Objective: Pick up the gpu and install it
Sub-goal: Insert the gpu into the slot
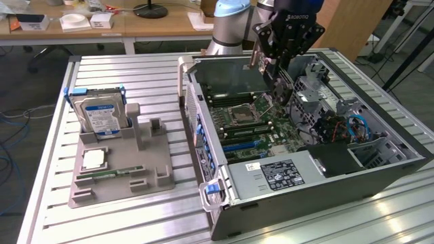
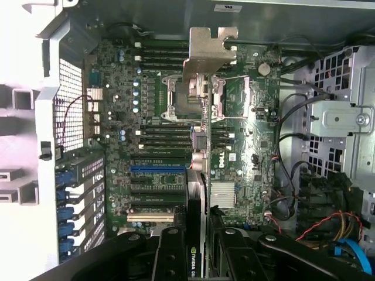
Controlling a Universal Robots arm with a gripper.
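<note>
Robotics lab: slatted metal workbench (image 1: 122, 71) carrying an open computer case (image 1: 305, 203), cluttered wooden desks (image 1: 162, 25) at upper left, loose cables (image 1: 17, 118) on the floor.

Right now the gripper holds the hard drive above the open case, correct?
Not quite. The gripper holds the gpu above the open case, not the hard drive. The exterior view shows the drive standing in the gray holder beside the case.
</note>
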